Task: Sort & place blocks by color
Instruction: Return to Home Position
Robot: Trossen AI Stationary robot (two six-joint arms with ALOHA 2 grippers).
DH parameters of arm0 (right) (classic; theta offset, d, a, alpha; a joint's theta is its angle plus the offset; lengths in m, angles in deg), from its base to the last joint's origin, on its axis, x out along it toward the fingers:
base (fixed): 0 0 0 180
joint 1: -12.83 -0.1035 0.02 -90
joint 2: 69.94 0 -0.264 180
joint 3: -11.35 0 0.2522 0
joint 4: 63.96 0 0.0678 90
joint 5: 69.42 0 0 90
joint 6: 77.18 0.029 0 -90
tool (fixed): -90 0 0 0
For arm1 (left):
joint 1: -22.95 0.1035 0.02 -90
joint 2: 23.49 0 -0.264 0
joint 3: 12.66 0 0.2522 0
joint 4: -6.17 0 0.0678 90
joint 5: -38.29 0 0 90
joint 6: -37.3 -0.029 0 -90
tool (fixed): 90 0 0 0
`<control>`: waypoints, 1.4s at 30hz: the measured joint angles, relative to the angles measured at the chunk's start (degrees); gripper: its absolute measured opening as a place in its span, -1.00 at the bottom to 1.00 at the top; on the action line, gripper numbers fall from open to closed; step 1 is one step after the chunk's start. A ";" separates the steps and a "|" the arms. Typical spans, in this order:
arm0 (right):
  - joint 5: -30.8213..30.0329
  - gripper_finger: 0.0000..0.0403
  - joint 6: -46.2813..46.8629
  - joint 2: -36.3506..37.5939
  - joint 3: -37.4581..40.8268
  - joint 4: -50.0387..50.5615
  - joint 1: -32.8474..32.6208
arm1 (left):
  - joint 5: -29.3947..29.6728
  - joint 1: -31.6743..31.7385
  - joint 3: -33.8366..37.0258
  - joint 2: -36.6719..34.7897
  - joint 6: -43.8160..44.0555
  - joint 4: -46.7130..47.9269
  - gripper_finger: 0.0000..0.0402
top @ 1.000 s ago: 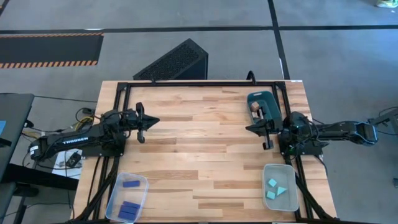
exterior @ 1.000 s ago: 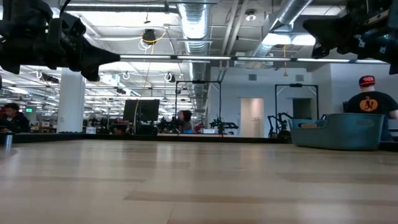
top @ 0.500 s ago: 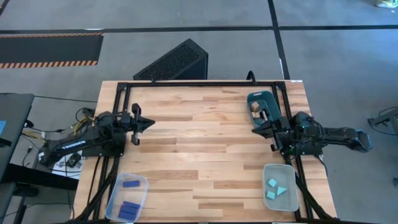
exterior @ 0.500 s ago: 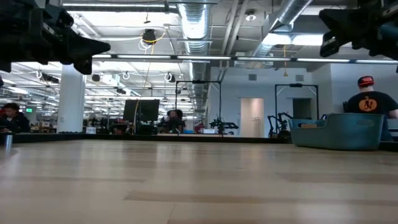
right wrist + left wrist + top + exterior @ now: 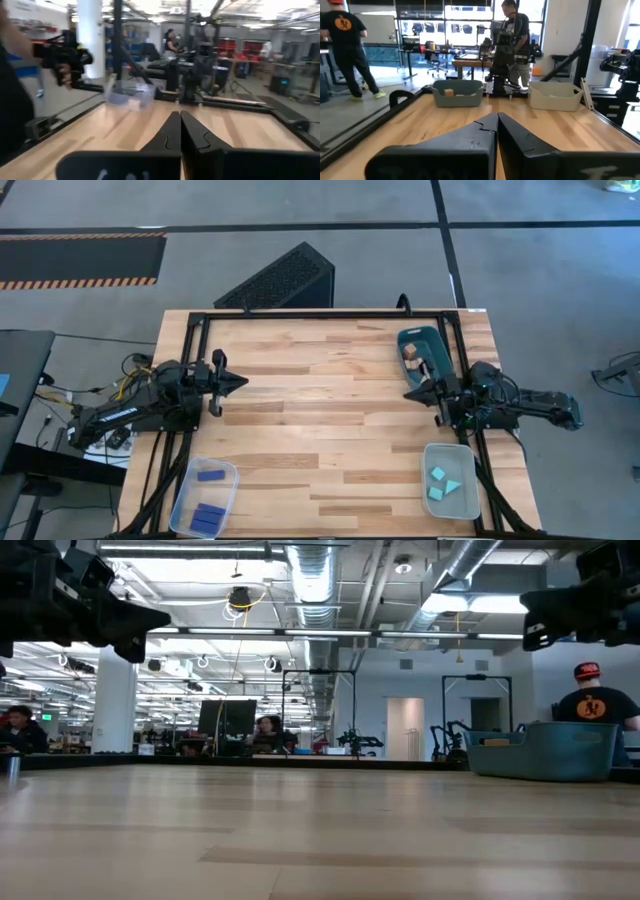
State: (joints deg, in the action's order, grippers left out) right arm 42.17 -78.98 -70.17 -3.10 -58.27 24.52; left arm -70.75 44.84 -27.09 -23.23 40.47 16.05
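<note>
Dark blue bars (image 5: pixel 206 511) lie in the clear tray (image 5: pixel 226 472) at the near left corner. Light teal blocks (image 5: pixel 440 482) lie in the light grey tray (image 5: pixel 464 455) at the near right. Pale wood blocks (image 5: pixel 412 355) sit in the dark teal bin (image 5: pixel 432 335) at the far right. My left gripper (image 5: pixel 243 381) is shut and holds nothing, raised above the table at its left edge, pointing level toward the right. My right gripper (image 5: pixel 406 393) is shut and holds nothing, raised at the right edge just near of the bin, pointing level toward the left.
A black frame (image 5: pixel 300 313) runs along the table's far edge and sides. The wide middle of the wooden table (image 5: pixel 320 410) is bare. People stand and walk in the room beyond the table, one in a black shirt (image 5: pixel 596 705).
Both arms have drawn back toward their own table edges: my left gripper toward the left edge, my right gripper toward the right edge. Both stayed shut and level. The blocks have not moved.
</note>
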 joint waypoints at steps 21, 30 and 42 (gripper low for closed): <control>-0.60 -0.90 3.72 -0.09 0.07 3.01 0.04 | 5.48 0.02 0.02 1.28 0.99 0.40 -1.00; -0.73 -0.89 3.74 -0.09 0.01 4.14 0.04 | 8.92 0.02 0.02 1.28 0.98 0.89 -1.00; -0.71 -0.88 3.76 -0.09 0.01 4.41 0.04 | 9.41 0.02 0.02 1.28 0.98 0.97 -1.00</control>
State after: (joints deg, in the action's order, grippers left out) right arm 41.46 -75.22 -70.26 -3.10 -53.86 24.56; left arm -61.34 44.87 -27.06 -21.95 41.45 17.03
